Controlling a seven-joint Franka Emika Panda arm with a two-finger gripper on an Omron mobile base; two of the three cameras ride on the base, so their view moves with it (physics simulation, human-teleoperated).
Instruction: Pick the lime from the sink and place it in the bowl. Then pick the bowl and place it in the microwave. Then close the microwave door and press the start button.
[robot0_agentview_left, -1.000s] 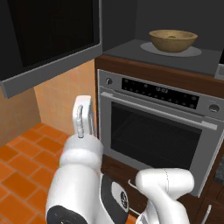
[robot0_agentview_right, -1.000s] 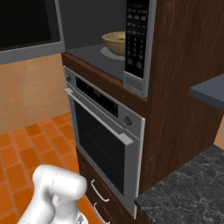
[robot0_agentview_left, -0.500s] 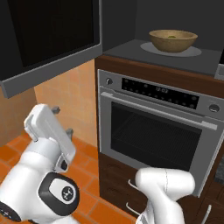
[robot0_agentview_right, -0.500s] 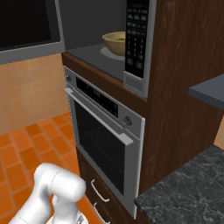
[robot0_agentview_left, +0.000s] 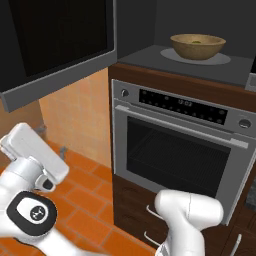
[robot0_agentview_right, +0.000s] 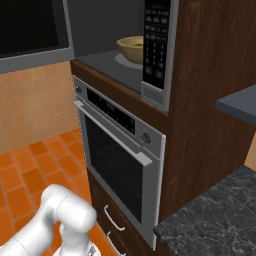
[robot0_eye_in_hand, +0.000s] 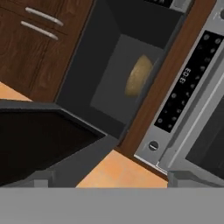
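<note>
Wooden bowl (robot0_agentview_left: 197, 46) with lime (robot0_agentview_left: 196, 42) sits inside microwave (robot0_agentview_right: 107, 55); door (robot0_agentview_left: 55, 45) hangs open left, gripper (robot0_eye_in_hand: 109, 181) open and empty, likely positioned to shut it.

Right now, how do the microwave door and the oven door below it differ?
The microwave door hangs swung open to the left, while the oven door is shut flat against its front. The microwave door is a plain dark glass panel in a grey rim; the oven door has a bar handle along its top and a window showing racks. Both are dark glass framed in grey steel. The bowl sits inside the open microwave.
</note>
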